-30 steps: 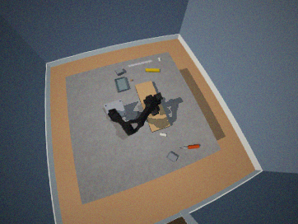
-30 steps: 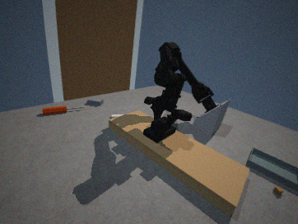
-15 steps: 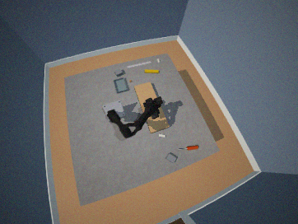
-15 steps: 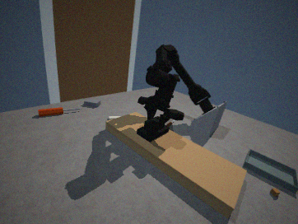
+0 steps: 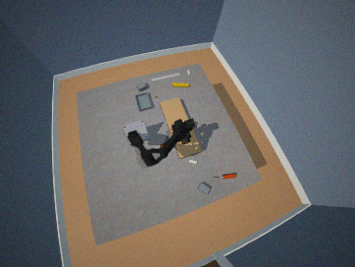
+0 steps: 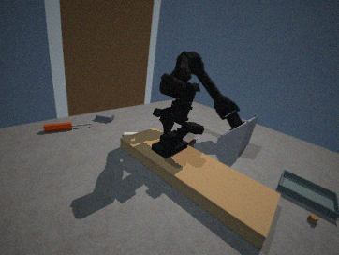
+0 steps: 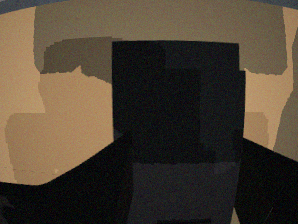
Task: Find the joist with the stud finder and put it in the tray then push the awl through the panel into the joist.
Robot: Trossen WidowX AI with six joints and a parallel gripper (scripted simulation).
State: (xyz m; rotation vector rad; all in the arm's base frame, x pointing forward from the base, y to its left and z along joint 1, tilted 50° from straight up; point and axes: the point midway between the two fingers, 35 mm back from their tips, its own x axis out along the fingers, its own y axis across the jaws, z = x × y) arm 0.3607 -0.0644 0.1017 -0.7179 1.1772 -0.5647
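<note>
With its fingers partway open and closed on the black stud finder (image 6: 169, 146) (image 7: 175, 100), the gripper (image 6: 177, 133) (image 7: 177, 136) is over the wooden floor panel (image 5: 173, 109) (image 6: 224, 189), stud finder low at the panel's top; contact can't be told. Beside the panel, apart from it, sits the gray-blue tray (image 5: 144, 102) (image 6: 309, 193), bare bottom showing, a tiny orange cube (image 5: 156, 97) (image 6: 313, 218) just outside. Well apart lies the orange-handled tool (image 5: 229, 176) (image 6: 57, 127), apparently the awl, thin shaft out flat, near a small gray piece (image 5: 204, 187) (image 6: 104, 118); can't tell if that one's hollow. Only top view gets the yellow cylinder (image 5: 180, 84), long white strip (image 5: 166, 77) and small dark item (image 5: 142, 86) past the tray. Exterior gives the stud finder's underside edge line and a brown door (image 6: 108, 56) upright behind; wrist gives just stud finder, fingers, shaded panel.
</note>
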